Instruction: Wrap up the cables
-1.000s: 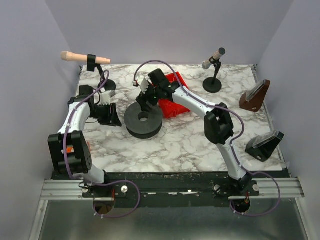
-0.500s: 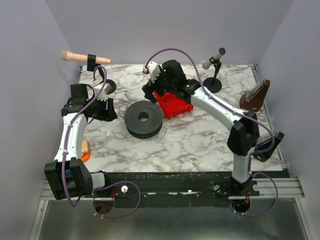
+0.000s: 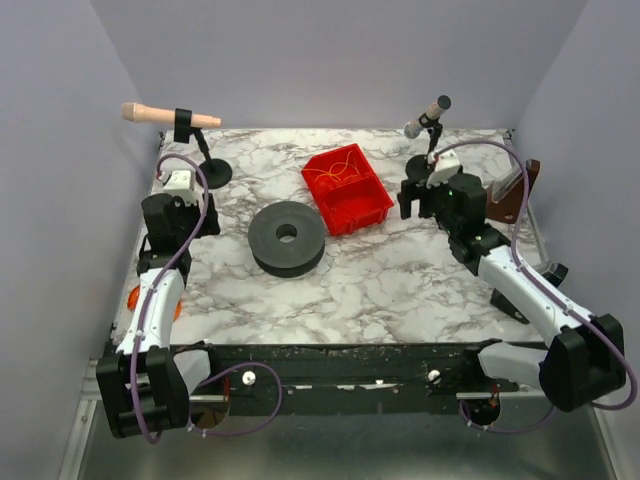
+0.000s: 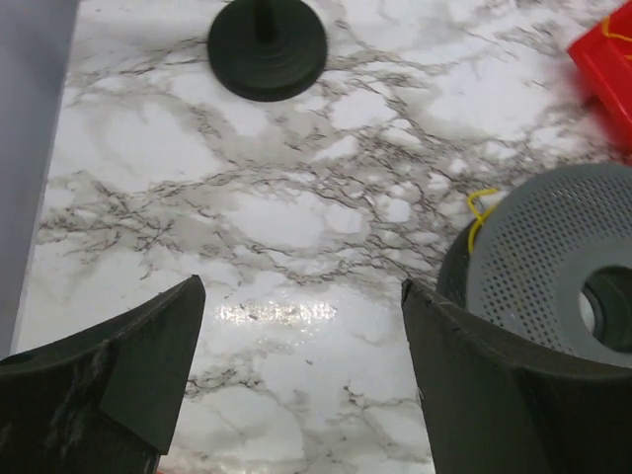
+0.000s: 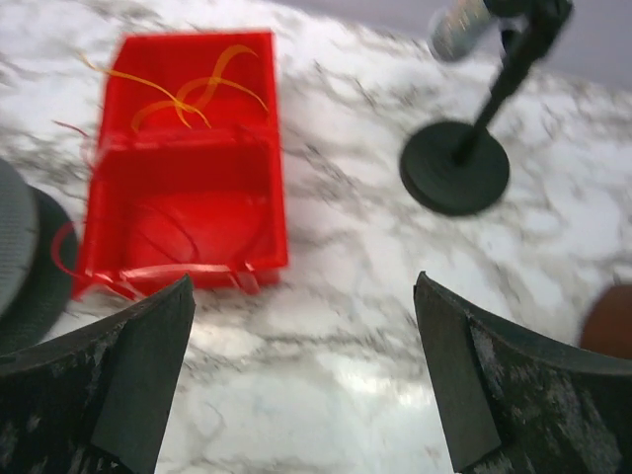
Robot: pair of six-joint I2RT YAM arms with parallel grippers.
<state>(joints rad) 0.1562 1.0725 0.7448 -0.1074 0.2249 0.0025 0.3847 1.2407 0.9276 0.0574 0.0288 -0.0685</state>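
Our left claw is hovering over the worktop with its fingers spread apart and gripping nothing, a microphone stand beyond it. Just to its right we are seeing the grey spool, with a short yellow loop of wire poking out at its edge. Further right, the red bin is holding the cables. Orange strands are lying in its far compartment, and thin ones seem to be trailing by its near wall. The near compartment is holding nothing but a few thin strands. Our right claw is also standing wide and empty, near the second stand. To wrap well, we are judging that one claw should pinch a strand end low and draw it slowly, taut, toward the spool.
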